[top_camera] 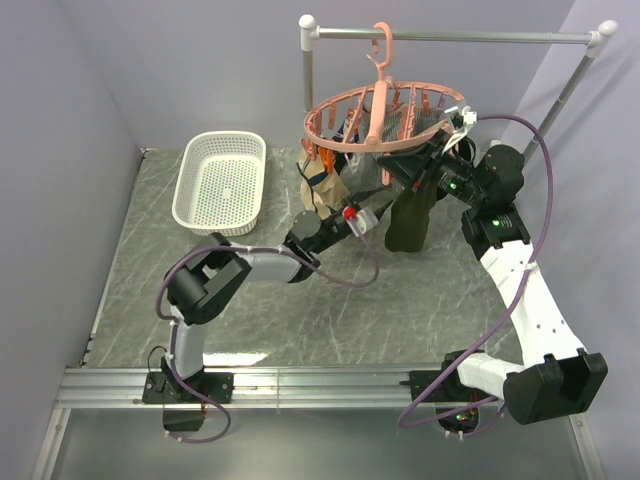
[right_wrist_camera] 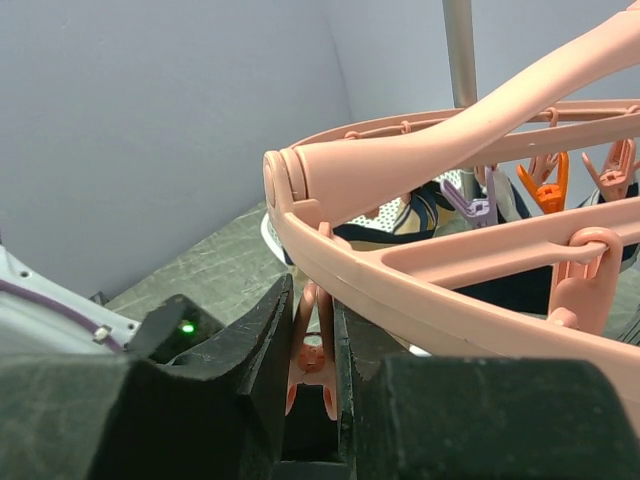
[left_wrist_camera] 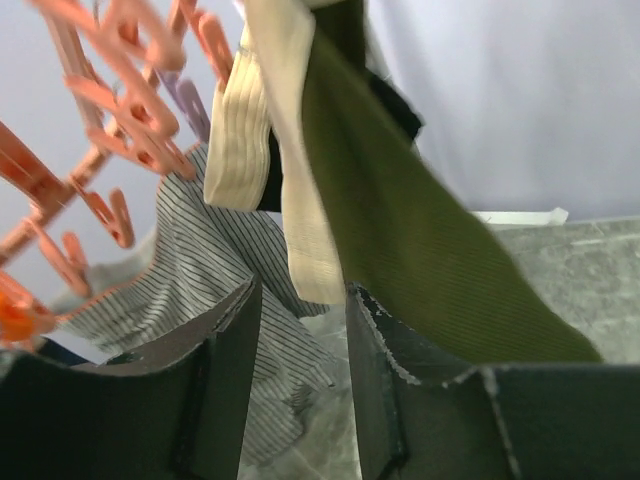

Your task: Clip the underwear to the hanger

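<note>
Right gripper (right_wrist_camera: 312, 296) is clenched on one peg (right_wrist_camera: 310, 358) of the pink hanger (right_wrist_camera: 450, 290). The peg dangles under the ring and both my fingers press its sides.

The hanger is on the grey rail (top_camera: 450, 36) along the table's (top_camera: 400, 310) far edge, toward the rail's left post.

The underwear (left_wrist_camera: 420, 250) hangs below the ring, just in front of my left gripper (left_wrist_camera: 302, 300). It is dark olive ribbed cloth, drawn into a long slanting strip. Its cream waistband (left_wrist_camera: 290, 150) is folded along the edge and drops toward the gap between my fingers. I cannot see what holds its top.

Left gripper is released. The fingers stand apart with nothing pinched, and the waistband's end hangs at the mouth of the gap. A striped cloth (left_wrist_camera: 200, 260) hangs just behind it.
</note>
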`<state>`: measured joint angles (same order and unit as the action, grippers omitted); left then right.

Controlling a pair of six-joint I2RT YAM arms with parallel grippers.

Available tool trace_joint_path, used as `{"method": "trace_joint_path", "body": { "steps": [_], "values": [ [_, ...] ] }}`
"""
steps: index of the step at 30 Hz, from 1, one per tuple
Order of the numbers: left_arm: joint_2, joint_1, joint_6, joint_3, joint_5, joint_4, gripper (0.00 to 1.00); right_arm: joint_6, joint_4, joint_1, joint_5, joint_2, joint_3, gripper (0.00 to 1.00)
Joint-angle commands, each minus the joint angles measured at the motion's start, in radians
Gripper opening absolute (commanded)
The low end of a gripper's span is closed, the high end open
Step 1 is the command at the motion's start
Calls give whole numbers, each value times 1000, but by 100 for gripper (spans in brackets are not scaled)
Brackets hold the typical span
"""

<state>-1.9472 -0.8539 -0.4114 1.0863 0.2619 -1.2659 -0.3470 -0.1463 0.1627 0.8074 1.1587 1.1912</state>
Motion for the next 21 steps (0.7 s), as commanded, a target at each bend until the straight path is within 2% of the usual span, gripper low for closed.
{"method": "trace_joint_path", "body": {
  "steps": [1,5,9,10,12,13,17,21],
  "values": [
    [-54,4,117,105,-64,69,44,-9,-44,8,118,-39,19,0],
    [-139,12,126,216,-113,115,46,-9,-47,8,124,-37,22,0],
    [-179,27,167,271,-66,158,53,-9,-49,8,133,-39,19,0],
    [-185,32,175,279,-49,163,65,-9,-50,8,134,-39,21,0],
    [-205,36,198,300,-32,160,73,-12,-55,8,139,-39,19,0],
    [-214,41,204,311,-27,163,81,-15,-56,8,144,-39,19,0],
    [-260,56,279,375,-21,172,83,-23,-70,8,159,-39,16,0],
    [-291,85,355,399,49,131,84,-33,-82,8,183,-37,15,0]
  ]
}}
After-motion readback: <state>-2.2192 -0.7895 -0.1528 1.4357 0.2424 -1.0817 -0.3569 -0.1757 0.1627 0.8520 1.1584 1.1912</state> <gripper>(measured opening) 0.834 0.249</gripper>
